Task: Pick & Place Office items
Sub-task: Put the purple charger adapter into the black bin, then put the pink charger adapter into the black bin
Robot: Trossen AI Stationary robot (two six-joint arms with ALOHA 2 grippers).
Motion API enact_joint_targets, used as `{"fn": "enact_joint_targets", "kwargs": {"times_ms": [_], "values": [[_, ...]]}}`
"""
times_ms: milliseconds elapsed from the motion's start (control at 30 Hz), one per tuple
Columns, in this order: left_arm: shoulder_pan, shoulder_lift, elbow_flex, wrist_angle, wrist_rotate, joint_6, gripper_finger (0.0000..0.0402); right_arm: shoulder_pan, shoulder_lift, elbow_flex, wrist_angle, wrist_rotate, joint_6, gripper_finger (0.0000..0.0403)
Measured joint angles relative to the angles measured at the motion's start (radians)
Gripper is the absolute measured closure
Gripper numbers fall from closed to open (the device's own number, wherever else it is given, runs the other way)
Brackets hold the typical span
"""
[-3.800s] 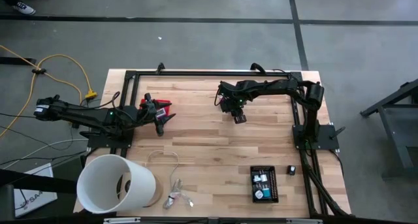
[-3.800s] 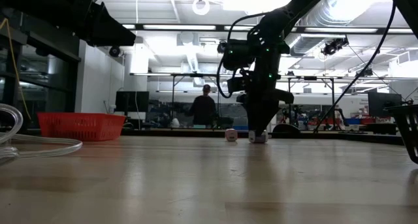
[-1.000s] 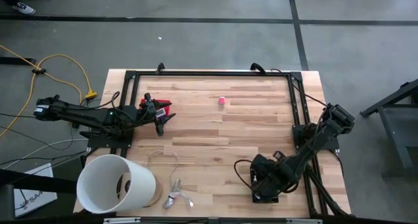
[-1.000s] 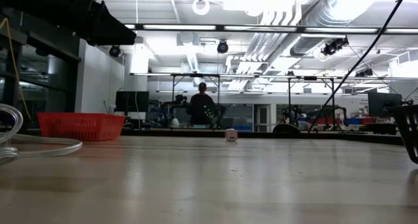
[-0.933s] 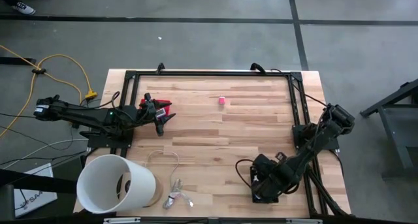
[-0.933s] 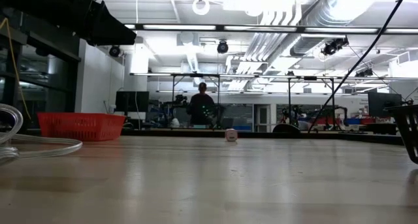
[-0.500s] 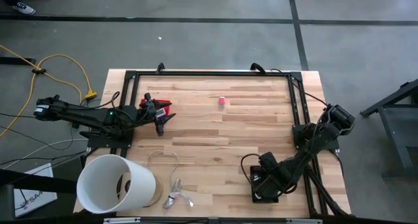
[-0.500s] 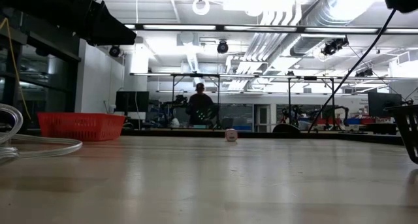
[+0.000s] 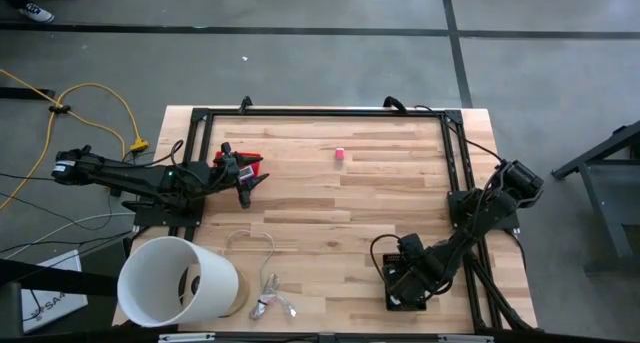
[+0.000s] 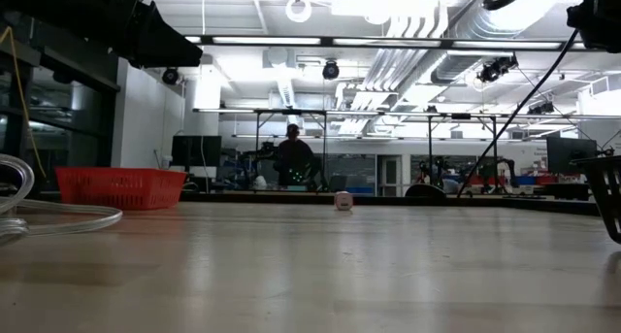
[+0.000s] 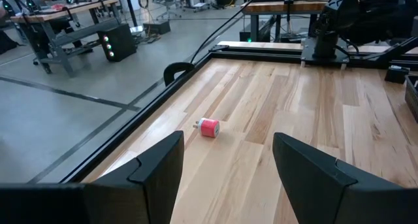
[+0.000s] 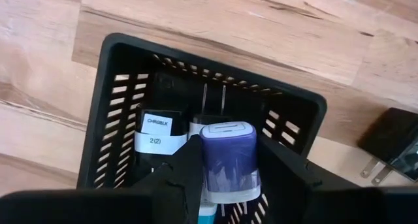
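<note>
Over the black slotted plastic basket at the lower right of the counter, the right gripper clamps a purple-and-white plug block between its fingers, while the left gripper waits spread wide at upper left, a small pink plug block lying ahead.

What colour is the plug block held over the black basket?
Purple plug block, white base; clearest in the right wrist view.
</note>
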Motion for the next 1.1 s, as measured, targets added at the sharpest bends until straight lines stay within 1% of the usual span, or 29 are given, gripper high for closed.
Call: {"fn": "enact_joint_targets", "kwargs": {"times_ms": [300, 733, 867, 1100], "values": [[0.0, 0.0, 0.0, 0.0, 0.0, 0.0, 0.0175, 0.0, 0.0, -0.001, 0.0, 0.004, -0.002, 0.0257], [0.0, 0.0, 0.0, 0.0, 0.0, 0.0, 0.0175, 0.0, 0.0, -0.001, 0.002, 0.005, -0.004, 0.0254], [0.0, 0.0, 0.0, 0.0, 0.0, 0.0, 0.0175, 0.0, 0.0, -0.001, 0.002, 0.028, -0.027, 0.0254], [0.0, 0.0, 0.0, 0.0, 0.0, 0.0, 0.0175, -0.007, -0.043, -0.001, -0.017, 0.032, -0.034, 0.0254]]}}
